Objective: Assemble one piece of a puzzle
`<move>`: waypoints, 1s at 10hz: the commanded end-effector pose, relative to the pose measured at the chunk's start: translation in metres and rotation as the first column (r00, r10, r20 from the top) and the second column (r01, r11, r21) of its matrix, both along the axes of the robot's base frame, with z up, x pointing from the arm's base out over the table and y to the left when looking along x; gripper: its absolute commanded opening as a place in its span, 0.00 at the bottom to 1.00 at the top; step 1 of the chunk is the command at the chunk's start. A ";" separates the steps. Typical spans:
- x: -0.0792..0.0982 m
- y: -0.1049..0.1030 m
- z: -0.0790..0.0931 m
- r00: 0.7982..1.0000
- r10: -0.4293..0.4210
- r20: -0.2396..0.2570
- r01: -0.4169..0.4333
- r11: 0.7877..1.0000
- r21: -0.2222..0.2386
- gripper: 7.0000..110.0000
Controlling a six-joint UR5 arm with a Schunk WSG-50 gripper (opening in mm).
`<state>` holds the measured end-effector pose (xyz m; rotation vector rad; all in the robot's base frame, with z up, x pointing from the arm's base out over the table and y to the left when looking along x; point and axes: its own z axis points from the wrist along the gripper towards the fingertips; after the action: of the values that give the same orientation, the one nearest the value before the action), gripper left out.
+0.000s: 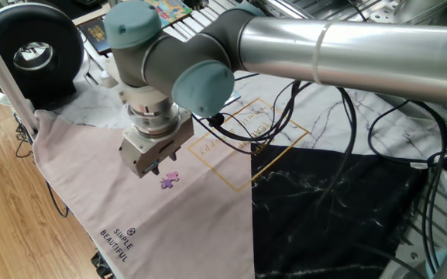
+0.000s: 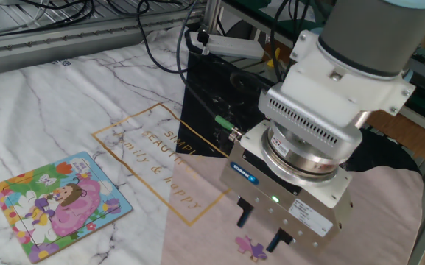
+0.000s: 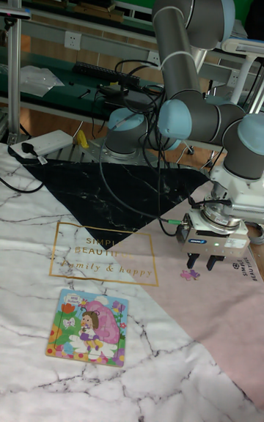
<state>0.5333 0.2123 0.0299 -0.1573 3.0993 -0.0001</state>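
The piece (image 1: 170, 180) is a tiny purple jigsaw shape lying flat on the pink cloth, also seen as the piece (image 2: 250, 246) and the piece (image 3: 190, 274). My gripper (image 2: 261, 228) hangs open just above it, with the piece beneath one finger and nothing held. It shows as the gripper (image 1: 153, 168) in one fixed view and the gripper (image 3: 203, 264) in the tall view. The puzzle (image 2: 61, 205), a small pink, yellow and green board, lies on the marble-print cloth well away from the piece. It shows as the puzzle (image 3: 88, 317) in the tall view.
Another colourful board (image 1: 165, 9) lies at the back beside a black round device (image 1: 33, 50). Cables (image 1: 339, 132) trail over the black marble cloth (image 1: 331, 209). A white power strip (image 3: 48, 142) sits at the left. The pink cloth ends at the table edge (image 1: 76, 232).
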 end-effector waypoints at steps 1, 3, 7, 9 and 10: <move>-0.013 0.010 0.001 0.999 -0.003 -0.046 0.006 0.999 0.050 0.36; -0.013 0.003 0.000 0.999 0.023 -0.045 -0.022 0.999 0.024 0.36; -0.015 -0.013 0.001 0.995 0.075 -0.058 -0.077 0.996 -0.040 0.36; -0.013 -0.004 0.000 0.994 0.101 -0.048 -0.102 0.995 -0.005 0.36; -0.013 -0.002 0.000 0.995 0.083 -0.046 -0.083 0.997 0.001 0.36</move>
<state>0.5195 0.2043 0.0293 -0.2918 3.1391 -0.0371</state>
